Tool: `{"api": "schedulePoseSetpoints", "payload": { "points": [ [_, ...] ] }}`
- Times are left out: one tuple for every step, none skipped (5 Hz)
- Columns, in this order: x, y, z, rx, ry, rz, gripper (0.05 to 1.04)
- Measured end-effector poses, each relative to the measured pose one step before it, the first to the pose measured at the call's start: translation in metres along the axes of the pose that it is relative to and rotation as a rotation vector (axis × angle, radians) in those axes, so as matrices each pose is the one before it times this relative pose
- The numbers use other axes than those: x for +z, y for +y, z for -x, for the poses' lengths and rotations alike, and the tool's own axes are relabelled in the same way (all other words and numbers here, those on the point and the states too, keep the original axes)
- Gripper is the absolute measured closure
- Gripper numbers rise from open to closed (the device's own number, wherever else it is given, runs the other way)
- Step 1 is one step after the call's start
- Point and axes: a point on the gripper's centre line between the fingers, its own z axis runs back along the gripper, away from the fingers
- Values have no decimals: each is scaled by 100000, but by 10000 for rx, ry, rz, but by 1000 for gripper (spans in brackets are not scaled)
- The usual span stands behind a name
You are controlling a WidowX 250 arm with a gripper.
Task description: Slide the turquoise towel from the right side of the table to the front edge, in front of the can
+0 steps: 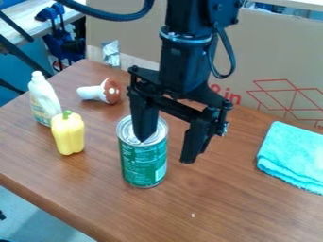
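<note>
Pincer (168,150): hanging wide open, holding nothing, at green tin can (144,164); probably needing centring to straddle rim (129,142) evenly before lowering.

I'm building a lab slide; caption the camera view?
Open robot hand at a green can, between yellow pepper and teal cloth.

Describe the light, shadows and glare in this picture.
Camera view: soft, diffuse light, with no hard-edged shadows standing out on the wooden tabletop; camera view: small bright glints on the metal lid of the green can; camera view: the black gripper reads very dark, its surface detail largely lost, while the white bottle at the left looks bright.
</note>
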Motion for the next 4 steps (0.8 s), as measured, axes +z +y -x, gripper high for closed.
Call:
{"api": "schedulePoseSetpoints", "payload": {
  "points": [
    [-499, -35, -17, 1, 196, -40, 83],
    [-1125, -492, -2680, -51, 103, -200, 83],
    [-1376, -1294, -4879, -255, -62, 374, 83],
    [-440, -1291, -4632, -46, -1053, 75, 83]
  ]
}}
